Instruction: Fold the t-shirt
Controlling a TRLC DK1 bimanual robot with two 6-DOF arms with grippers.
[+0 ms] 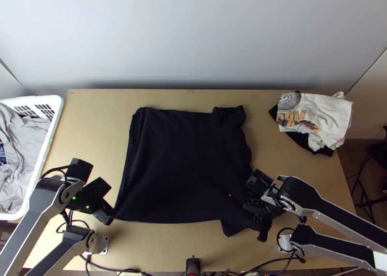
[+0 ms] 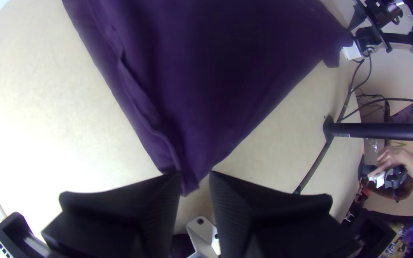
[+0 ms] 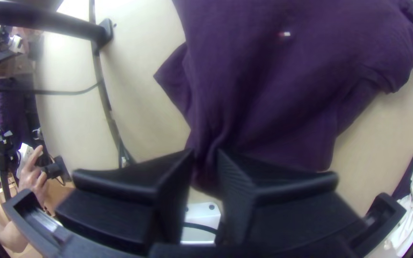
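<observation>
Looking over the tabletop (image 1: 87,131), I see the t-shirt (image 1: 184,165) spread mid-tabletop; towards the tabletop's near edge, my right end effector (image 1: 260,224) grips bunched cloth, my left end effector (image 1: 110,216) parted around a corner.

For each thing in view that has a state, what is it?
Black t-shirt: mostly flat, creases converging at the right gripper.
Right gripper: closed on the t-shirt's near edge.
Left gripper: at the t-shirt's near left corner.
White basket: holding crumpled grey cloth.
Printed white cloth: crumpled, on dark cloth.
</observation>
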